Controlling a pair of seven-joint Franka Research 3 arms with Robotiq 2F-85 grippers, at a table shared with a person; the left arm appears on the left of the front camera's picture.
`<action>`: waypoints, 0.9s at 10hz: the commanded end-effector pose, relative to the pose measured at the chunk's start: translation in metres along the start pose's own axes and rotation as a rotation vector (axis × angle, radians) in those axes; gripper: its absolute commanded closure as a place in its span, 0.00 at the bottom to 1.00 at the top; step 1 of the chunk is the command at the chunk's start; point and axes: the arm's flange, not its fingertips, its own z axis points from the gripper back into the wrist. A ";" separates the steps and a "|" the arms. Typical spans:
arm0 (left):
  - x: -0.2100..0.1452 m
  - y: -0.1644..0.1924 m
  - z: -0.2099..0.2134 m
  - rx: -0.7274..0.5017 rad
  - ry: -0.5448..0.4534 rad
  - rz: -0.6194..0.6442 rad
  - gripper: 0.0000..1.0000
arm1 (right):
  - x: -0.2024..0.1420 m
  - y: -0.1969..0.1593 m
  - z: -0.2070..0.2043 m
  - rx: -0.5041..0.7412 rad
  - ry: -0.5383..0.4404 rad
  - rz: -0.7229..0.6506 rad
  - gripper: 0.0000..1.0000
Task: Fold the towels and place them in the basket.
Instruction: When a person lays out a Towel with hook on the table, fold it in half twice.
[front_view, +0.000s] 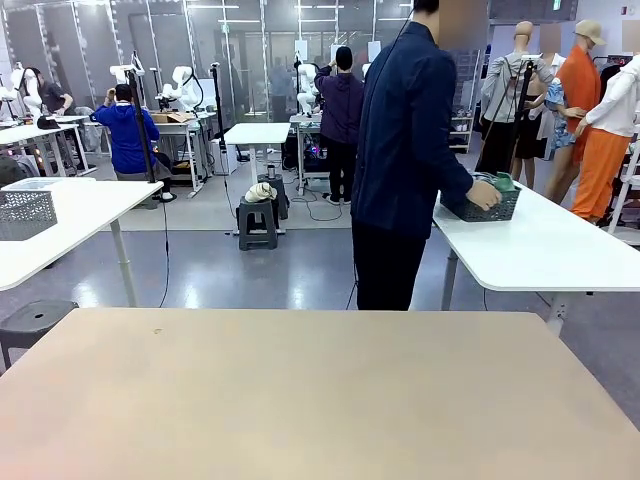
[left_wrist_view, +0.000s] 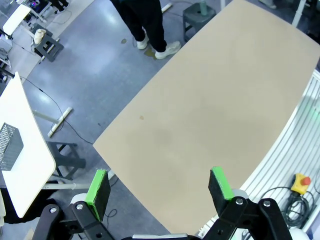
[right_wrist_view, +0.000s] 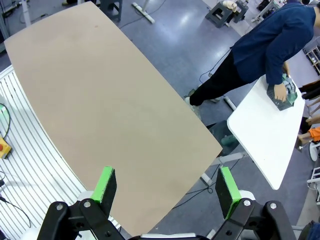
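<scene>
Grippers: 2 (left gripper (left_wrist_view: 158, 174), right gripper (right_wrist_view: 166, 172))
Tan table (front_view: 320, 400): 1
Dark basket (front_view: 495, 212): 1
Pale mesh basket (front_view: 25, 212): 1
Person at basket (front_view: 405, 130): 1

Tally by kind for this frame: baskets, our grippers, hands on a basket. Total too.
Baskets: 2 (dark grey perforated plastic basket, far right; pale grey mesh basket, far left)
Grippers: 2 (left gripper and right gripper, both open, holding nothing)
Hands on a basket: 2 (person's hands on the dark grey one)
Total: 6
</scene>
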 end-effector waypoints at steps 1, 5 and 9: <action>-0.001 -0.001 0.000 0.003 0.000 -0.009 0.00 | 0.000 -0.001 0.000 0.000 -0.002 0.000 0.00; -0.001 -0.001 0.000 0.003 0.000 -0.009 0.00 | 0.000 -0.001 0.000 0.000 -0.002 0.000 0.00; -0.001 -0.001 0.000 0.003 0.000 -0.009 0.00 | 0.000 -0.001 0.000 0.000 -0.002 0.000 0.00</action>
